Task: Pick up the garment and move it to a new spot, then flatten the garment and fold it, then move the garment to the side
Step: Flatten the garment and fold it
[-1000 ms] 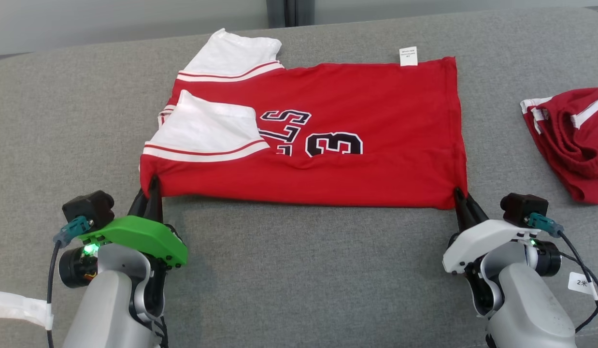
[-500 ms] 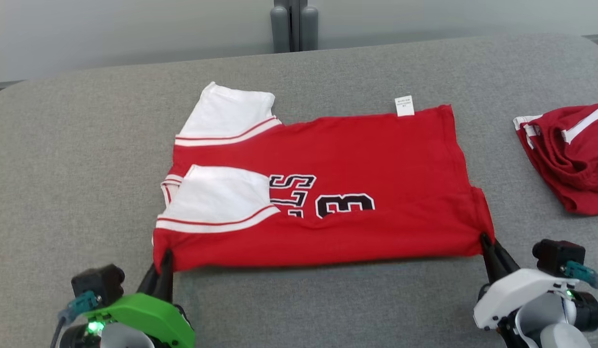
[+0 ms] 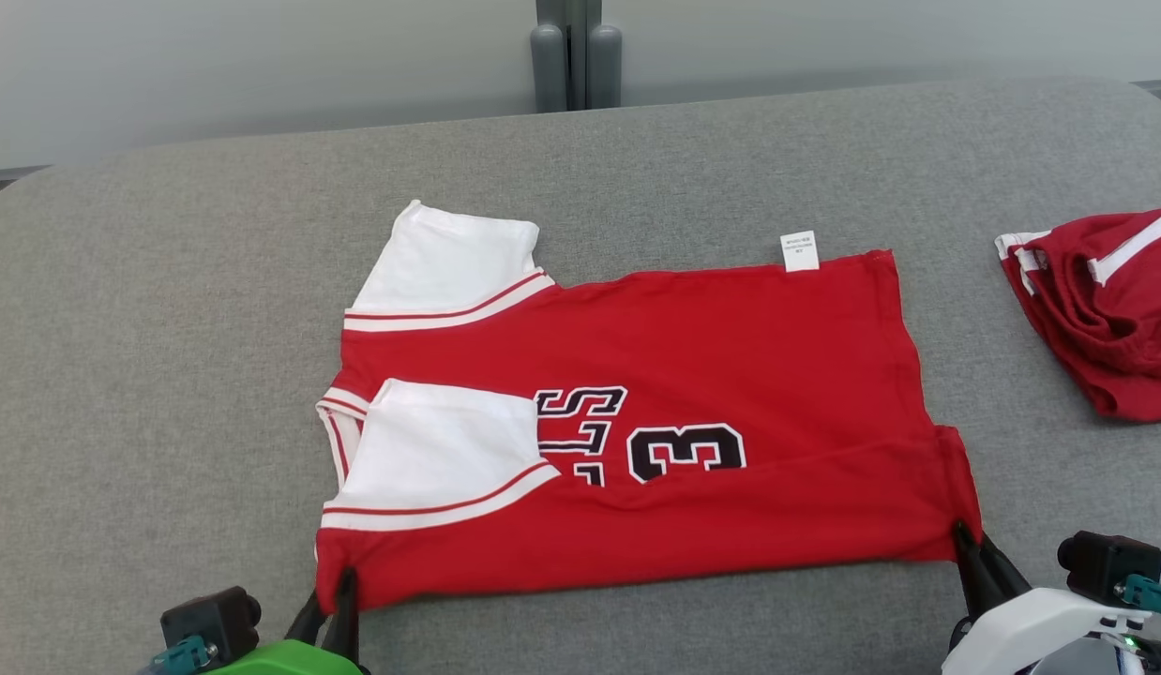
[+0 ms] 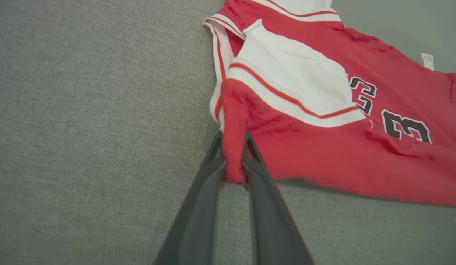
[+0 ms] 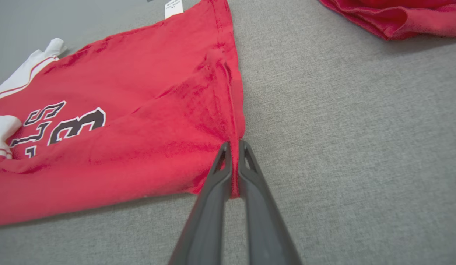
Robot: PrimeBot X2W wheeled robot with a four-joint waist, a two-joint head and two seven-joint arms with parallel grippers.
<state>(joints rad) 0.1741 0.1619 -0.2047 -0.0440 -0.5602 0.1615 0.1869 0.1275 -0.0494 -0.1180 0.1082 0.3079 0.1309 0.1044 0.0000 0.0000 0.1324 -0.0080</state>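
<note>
The garment (image 3: 693, 356) is a red jersey with white sleeves and black lettering, lying folded lengthwise on the grey padded surface (image 3: 168, 328). My left gripper (image 3: 337, 586) pinches its near left corner below the white sleeve. The left wrist view shows red cloth (image 4: 323, 154) bunched between the left gripper's (image 4: 233, 147) dark fingers. My right gripper (image 3: 965, 539) is shut on the near right corner by the hem. In the right wrist view the cloth (image 5: 139, 110) is drawn into a ridge up to the right gripper (image 5: 233, 147).
A second red garment with white stripes (image 3: 1106, 309) lies crumpled at the right edge, also at the top of the right wrist view (image 5: 397, 14). A grey post (image 3: 571, 56) stands behind the far edge. Bare grey surface lies left of the jersey.
The head camera has tilted, so everything sits lower in the picture. Both grippers keep their corners. The near right corner now juts out past the hem line.
</note>
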